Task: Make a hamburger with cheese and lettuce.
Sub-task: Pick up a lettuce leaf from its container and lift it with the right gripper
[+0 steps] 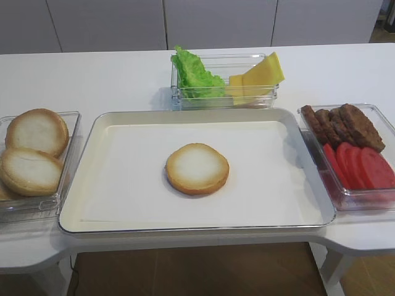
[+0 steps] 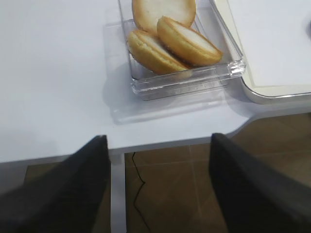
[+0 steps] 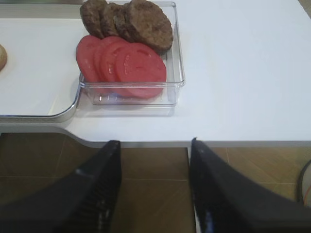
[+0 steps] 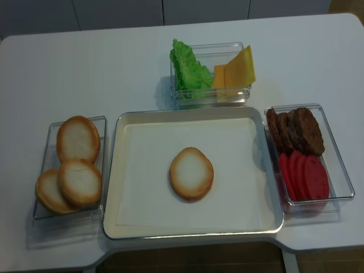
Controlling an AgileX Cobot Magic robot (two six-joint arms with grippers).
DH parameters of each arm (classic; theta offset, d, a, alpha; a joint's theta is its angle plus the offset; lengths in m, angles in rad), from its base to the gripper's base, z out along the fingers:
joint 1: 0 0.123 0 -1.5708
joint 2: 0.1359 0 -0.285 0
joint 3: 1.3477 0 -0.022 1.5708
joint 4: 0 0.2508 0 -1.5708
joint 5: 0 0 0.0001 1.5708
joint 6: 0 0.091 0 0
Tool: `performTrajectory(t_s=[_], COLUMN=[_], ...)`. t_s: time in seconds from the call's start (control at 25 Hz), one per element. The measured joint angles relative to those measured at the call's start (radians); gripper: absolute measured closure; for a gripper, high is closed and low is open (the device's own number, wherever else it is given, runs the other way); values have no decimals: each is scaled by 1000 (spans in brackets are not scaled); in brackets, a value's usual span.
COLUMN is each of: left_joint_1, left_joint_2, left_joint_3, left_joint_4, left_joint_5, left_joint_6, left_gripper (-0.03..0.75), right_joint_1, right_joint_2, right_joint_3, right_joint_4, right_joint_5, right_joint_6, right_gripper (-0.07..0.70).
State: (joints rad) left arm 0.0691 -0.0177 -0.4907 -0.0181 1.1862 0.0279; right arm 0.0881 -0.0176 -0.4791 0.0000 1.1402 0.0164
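Exterior high view: one round golden-rimmed bun half (image 1: pixel 197 168) on white tray (image 1: pixel 123 216); frilly green lettuce (image 1: pixel 194 74), yellow cheese slices (image 1: pixel 262 74) untouched. Both pincers (image 3: pixel 153 189) (image 2: pixel 158 189) open, empty

White table (image 1: pixel 111 77) bears a metal tray (image 1: pixel 92 139) ahead of and between both pincers, bun container (image 2: pixel 184 80) just ahead of the left pincer (image 2: pixel 155 160), patty-and-tomato container (image 3: pixel 177 63) just ahead of the right pincer (image 3: pixel 153 145), lettuce-and-cheese container (image 4: pixel 210 94) farthest off.

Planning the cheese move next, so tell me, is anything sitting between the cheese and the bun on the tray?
Nothing visible. The cheese leans in the clear box behind the tray; between it and the bun lies only bare tray liner.
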Motion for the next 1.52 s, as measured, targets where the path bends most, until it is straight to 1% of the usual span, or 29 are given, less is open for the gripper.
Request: performTrajectory(t_s=[0.08, 0.16, 0.24, 0.36, 0.48, 0.6, 0.72, 0.8, 0.84, 1.04, 1.12, 1.28, 1.52], left_joint_1=[0, 0, 0, 0, 0, 0, 0, 0, 0, 0, 0, 0, 0], left_joint_2=[0, 0, 0, 0, 0, 0, 0, 0, 0, 0, 0, 0, 0], left_joint_3=[0, 0, 0, 0, 0, 0, 0, 0, 0, 0, 0, 0, 0], left_joint_4=[0, 0, 0, 0, 0, 0, 0, 0, 0, 0, 0, 0, 0], left_joint_5=[0, 0, 0, 0, 0, 0, 0, 0, 0, 0, 0, 0, 0], left_joint_6=[0, 0, 0, 0, 0, 0, 0, 0, 0, 0, 0, 0, 0], left_gripper=[237, 237, 237, 237, 237, 237, 237, 237, 237, 237, 237, 237, 237], right_joint_1=[0, 0, 0, 0, 0, 0, 0, 0, 0, 0, 0, 0, 0], right_joint_2=[0, 0, 0, 6, 74, 186, 331, 429, 483, 749, 867, 1084, 1342], right_joint_3=[0, -11, -40, -92, -145, -203, -265, -311, -331, -444, -493, -616, -808], right_joint_4=[0, 24, 74, 148, 199, 230, 244, 262, 277, 367, 399, 452, 561], right_joint_5=[0, -10, -23, -25, -25, -25, -45, -73, -87, -191, -218, -233, -237], right_joint_6=[0, 28, 47, 55, 55, 28, 16, 7, -7, -90, -117, -188, -299], right_gripper=[270, 270, 270, 270, 270, 270, 270, 270, 270, 270, 270, 270, 286])
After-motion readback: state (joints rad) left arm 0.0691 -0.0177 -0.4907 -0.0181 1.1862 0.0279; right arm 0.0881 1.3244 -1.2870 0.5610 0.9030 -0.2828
